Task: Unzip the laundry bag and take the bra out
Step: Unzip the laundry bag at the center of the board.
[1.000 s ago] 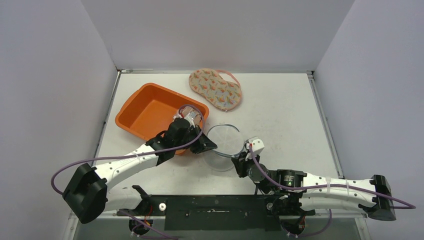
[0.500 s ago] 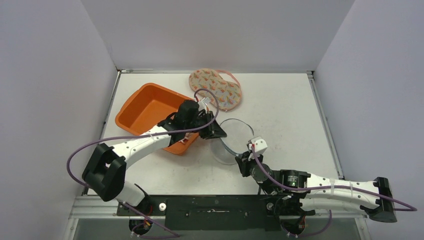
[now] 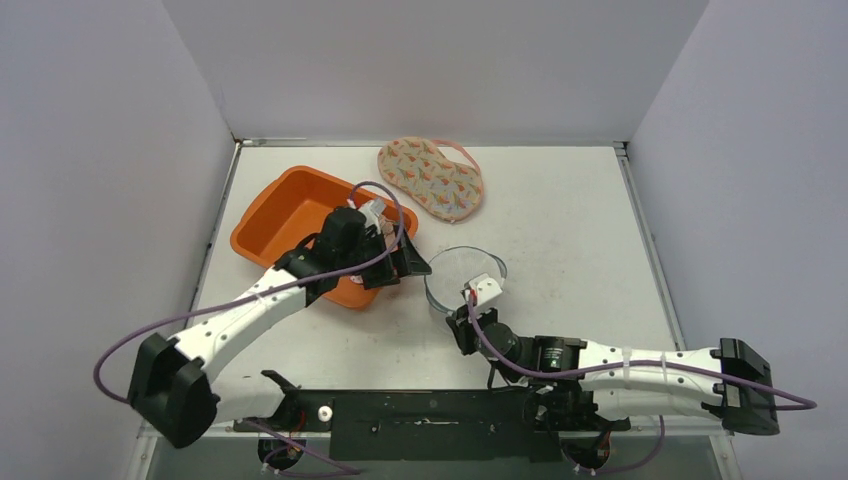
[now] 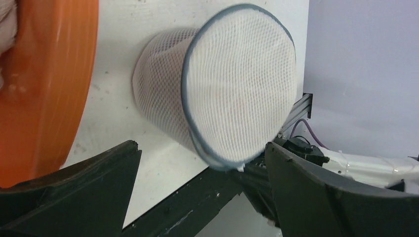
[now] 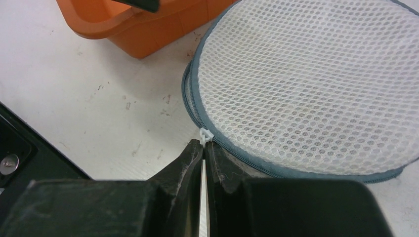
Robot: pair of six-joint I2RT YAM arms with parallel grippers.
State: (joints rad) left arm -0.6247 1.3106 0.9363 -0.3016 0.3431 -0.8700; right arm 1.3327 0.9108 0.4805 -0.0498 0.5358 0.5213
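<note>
Left gripper (image 3: pixel 408 268) back at orange plastic tub (image 3: pixel 290 215), jaws apart; right gripper (image 5: pixel 203 148) pinching white zipper pull (image 5: pixel 205 134) of round mesh laundry bag (image 5: pixel 306 84); patterned sleep mask, upper centre

Laundry bag (image 5: pixel 306 84): white honeycomb mesh, grey-blue trim (image 5: pixel 194 94), white zip pull (image 5: pixel 205 134). Sleep mask, far edge: cream, scattered orange and teal print, pink strap (image 3: pixel 463 152). Tub (image 3: pixel 290 225): plain orange. Table (image 3: pixel 570 220): white. Cables (image 4: pixel 300 121): purple.

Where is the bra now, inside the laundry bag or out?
Not clear: only a sleep mask lies spread at the far side of the table, apart from the laundry bag.
</note>
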